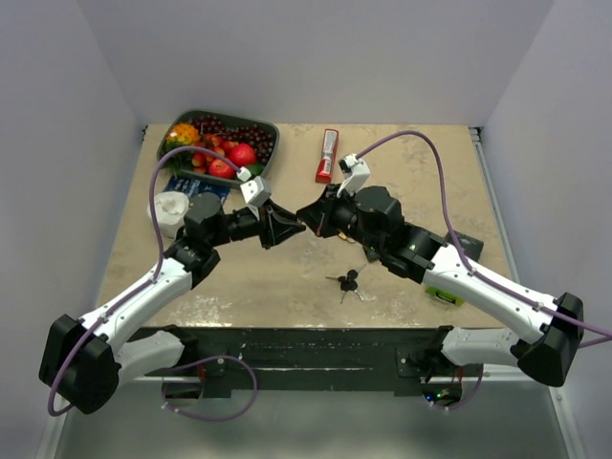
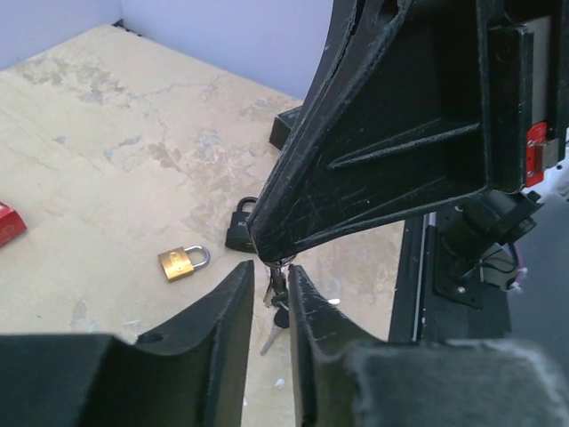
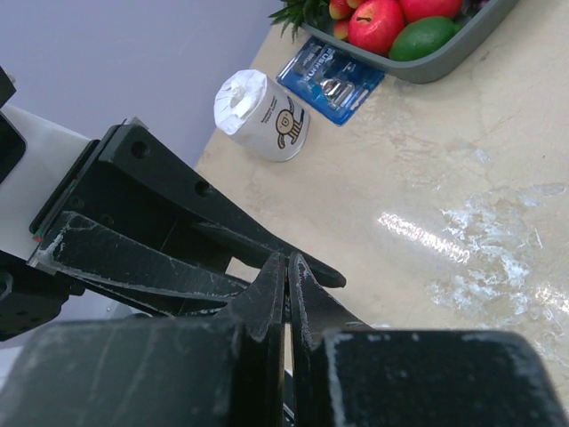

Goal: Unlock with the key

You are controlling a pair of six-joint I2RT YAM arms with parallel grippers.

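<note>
Key already grasped

Find the key (image 1: 346, 281) held in the air between the two grippers. Note the left gripper (image 2: 271, 271) slightly parted, the right gripper (image 3: 286, 262) pressed together. Probably light, stiff, jangly; best pinched by one black plastic head.

One brass padlock (image 2: 182, 262), one black padlock (image 2: 242, 227) — one key bunch (image 1: 346, 282), one fruit tray (image 3: 458, 51).

I log the table (image 1: 249, 287) as beige, marbled with pale veins. Key bunch (image 1: 346, 283): black heads, silver blades. Small padlock (image 2: 180, 262) brass-gold with a silver shackle; the other padlock (image 2: 240, 227) black. Tube (image 1: 328, 155) red, roll (image 1: 172, 210) white, card pack (image 1: 196, 188) blue, cable (image 1: 413, 133) purple.
</note>
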